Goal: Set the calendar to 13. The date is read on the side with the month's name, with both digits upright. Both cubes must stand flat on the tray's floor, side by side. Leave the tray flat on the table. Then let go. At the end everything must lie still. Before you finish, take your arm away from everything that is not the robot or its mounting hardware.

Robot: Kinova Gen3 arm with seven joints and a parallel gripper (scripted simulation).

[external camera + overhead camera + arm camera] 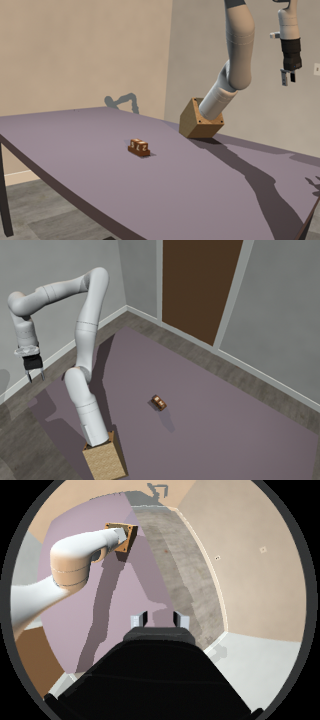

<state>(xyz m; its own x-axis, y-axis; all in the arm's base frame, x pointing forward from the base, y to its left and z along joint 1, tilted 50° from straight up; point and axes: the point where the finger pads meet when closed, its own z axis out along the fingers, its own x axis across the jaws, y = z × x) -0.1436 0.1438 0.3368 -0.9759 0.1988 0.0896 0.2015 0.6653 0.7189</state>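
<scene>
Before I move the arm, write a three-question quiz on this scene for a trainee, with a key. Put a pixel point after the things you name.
1. True or false: both cubes [156, 398] [141, 146] sit in the tray [163, 409] [139, 151].
2. Multiple choice: the gripper [36, 381] [288, 83] [160, 616] is (a) around a cube, (b) open, away from the tray, (c) shut above the tray.
3. Fill in: the arm stands on a ____ block [105, 462] [188, 122] [132, 539].

Key: 1 true; 2 b; 3 wooden
</scene>
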